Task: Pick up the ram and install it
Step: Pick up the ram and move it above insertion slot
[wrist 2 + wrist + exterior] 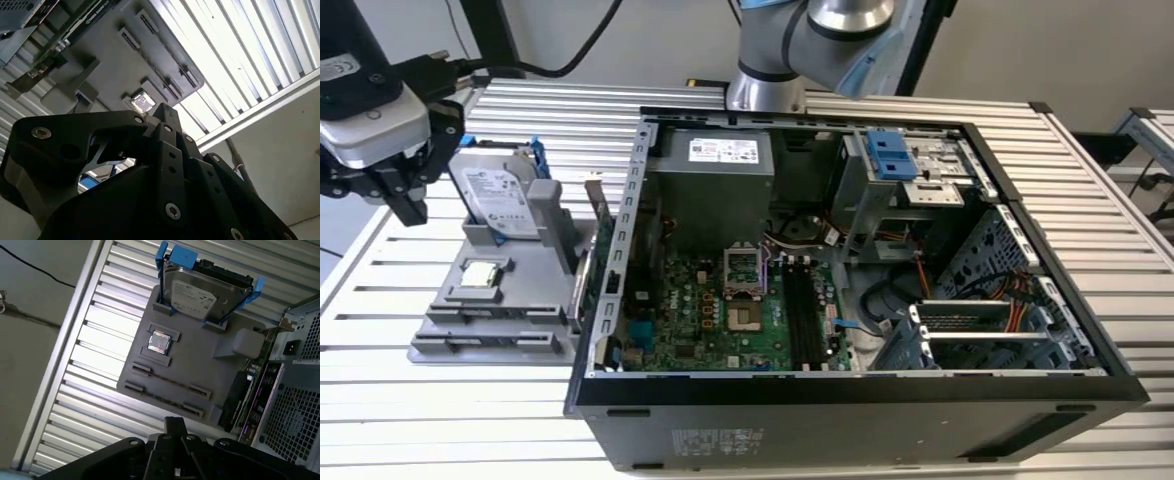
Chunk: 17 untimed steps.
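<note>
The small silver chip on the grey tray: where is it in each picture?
Exterior view: the silver chip lies on the grey tray, to the exterior view's left of the computer case.
Second wrist view: chip in the tray's square recess.
First wrist view: chip beside the hard drive.
Shared landmark: the grey tray.

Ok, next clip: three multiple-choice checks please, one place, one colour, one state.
1. Where is the gripper? A over the motherboard; B at the exterior view's left, beside the hard drive; C inside the case.
2. The drive's frame is? A red; B yellow; C blue.
3. The hard drive is? A upright in the grey holder; B flat on the table; C mounted inside the case.
B: it hangs beside the holder. C: blue edges flank the drive. A: it stands in the holder's slot.
</note>
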Tool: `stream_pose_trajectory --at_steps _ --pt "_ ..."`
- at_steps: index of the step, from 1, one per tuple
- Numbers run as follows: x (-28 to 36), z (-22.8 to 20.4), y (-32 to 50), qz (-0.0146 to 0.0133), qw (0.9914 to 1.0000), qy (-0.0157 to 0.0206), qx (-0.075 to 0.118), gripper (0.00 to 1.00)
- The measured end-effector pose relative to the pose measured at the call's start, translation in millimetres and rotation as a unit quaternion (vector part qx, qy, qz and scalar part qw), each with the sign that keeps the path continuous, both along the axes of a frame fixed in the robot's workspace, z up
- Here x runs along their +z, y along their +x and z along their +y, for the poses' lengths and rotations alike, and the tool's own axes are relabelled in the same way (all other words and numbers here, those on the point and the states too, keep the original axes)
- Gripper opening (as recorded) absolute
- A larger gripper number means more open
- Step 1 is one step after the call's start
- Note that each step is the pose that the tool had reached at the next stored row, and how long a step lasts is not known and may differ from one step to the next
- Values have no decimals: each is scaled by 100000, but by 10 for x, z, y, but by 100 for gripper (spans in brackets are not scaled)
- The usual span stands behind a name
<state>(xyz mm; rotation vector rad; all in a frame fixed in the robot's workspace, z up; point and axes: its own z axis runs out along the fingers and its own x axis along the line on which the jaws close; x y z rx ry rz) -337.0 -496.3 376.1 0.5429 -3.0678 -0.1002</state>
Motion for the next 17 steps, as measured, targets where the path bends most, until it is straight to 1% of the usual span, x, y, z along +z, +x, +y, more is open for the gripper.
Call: stream_pose_trajectory --at_steps 2,3,4,6,8,9,11,13,15,17 --pt "-1 3 0 -683 99996 0 544 0" --pt "-1 5 -1 -881 99993 -2 785 0" --pt "-1 6 -2 -968 99990 -9 1076 0" --pt "-3 8 -3 -981 99969 -58 2292 0" --pt "-2 8 -4 -983 99914 -63 4017 0" --pt "-2 8 -4 -982 99872 -57 4969 0" --pt "-2 9 -4 -982 99770 -44 6703 0" --pt "-1 8 -4 -977 99621 -37 8638 0" --pt "-2 8 -4 -982 99452 -31 10404 0" --pt "-2 9 -4 -980 99246 -23 12220 0"
